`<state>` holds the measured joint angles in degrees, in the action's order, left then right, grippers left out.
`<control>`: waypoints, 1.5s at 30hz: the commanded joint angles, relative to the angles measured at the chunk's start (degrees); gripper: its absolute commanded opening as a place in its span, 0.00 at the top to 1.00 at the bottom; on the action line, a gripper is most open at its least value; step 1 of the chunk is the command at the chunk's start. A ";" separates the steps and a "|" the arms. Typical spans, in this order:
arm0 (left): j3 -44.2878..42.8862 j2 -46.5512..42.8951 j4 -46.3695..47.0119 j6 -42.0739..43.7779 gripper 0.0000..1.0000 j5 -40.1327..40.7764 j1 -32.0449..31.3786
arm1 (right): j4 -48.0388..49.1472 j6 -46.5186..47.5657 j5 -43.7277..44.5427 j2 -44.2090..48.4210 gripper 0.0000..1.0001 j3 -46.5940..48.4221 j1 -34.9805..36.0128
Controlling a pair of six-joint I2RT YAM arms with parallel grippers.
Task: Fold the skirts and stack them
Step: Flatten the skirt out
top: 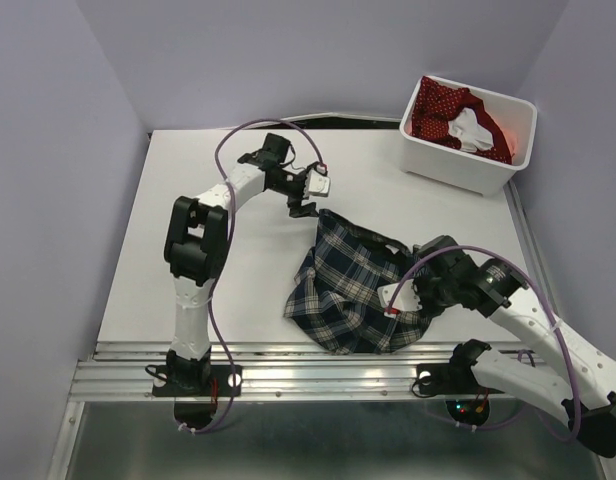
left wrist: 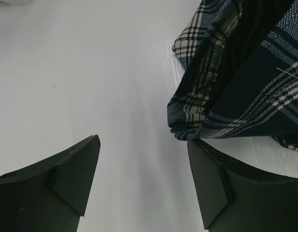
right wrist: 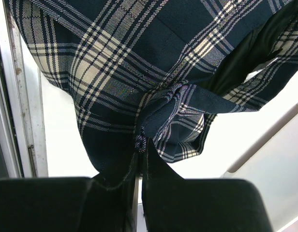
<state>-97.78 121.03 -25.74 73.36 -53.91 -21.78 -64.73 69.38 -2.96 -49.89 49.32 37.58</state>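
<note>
Plaid skirt (top: pixel 353 290) lies by the bench's (top: pixel 188 260) front edge; the right gripper (top: pixel 396 298) pinches its hem, and the left gripper (top: pixel 304 206) gapes beside its far corner.

Bright, even overhead light; faint soft shadows on the white table (top: pixel 258 270); plaid skirt (right wrist: pixel 139 63) weave sharp in both wrist views.

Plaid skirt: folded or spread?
Not folded: plaid skirt lies rumpled, loosely spread, right gripper pinching a bunched edge.
</note>
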 commanded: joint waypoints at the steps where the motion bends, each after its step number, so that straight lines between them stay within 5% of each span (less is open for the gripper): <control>1: -4.78 1.48 -10.01 12.49 0.16 0.91 -1.86 | 0.22 -0.30 1.20 0.85 0.99 0.34 0.03; 6: -8.39 3.95 -18.73 20.49 0.20 1.35 -3.53 | 0.39 -0.57 1.55 0.49 0.99 0.43 0.03; 16: -7.25 3.15 -22.07 24.46 0.29 2.93 -5.99 | 2.06 -0.04 2.26 1.81 0.99 -0.98 0.03; 22: -12.17 5.53 -24.01 22.27 0.57 3.81 -6.79 | 2.24 0.05 2.70 2.60 0.99 -0.54 0.03; 25: -12.18 3.78 -23.83 20.34 0.77 5.57 -6.43 | 3.55 -0.39 5.15 3.04 0.99 -0.80 0.03; 26: -12.17 3.08 -24.01 19.72 0.93 6.27 -6.00 | 5.30 -1.09 5.51 2.96 0.99 -0.72 0.03; 27: -12.26 1.33 -24.01 17.45 1.00 6.27 -4.69 | 6.27 -1.53 6.29 2.87 0.99 -0.37 0.03; 32: -14.71 -7.54 -19.45 1.99 1.00 6.53 3.31 | 16.79 -4.51 10.25 -0.63 0.99 2.97 0.03; 36: -14.81 -15.97 -3.23 -18.22 1.00 13.20 11.92 | 27.27 -7.15 9.22 -8.08 0.99 11.91 -7.22; 40: -15.34 -23.19 6.12 -31.76 1.00 25.75 17.81 | 31.24 -17.49 -2.38 -20.75 0.99 33.22 -21.45; 45: -10.70 -30.66 15.69 -36.36 1.00 37.02 18.70 | 31.77 -27.19 -15.46 -33.94 0.99 54.18 -30.09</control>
<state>-109.95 96.71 -24.34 45.52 -34.48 -5.65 -31.29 53.08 -14.06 -79.09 89.78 16.51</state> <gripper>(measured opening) 0.161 0.044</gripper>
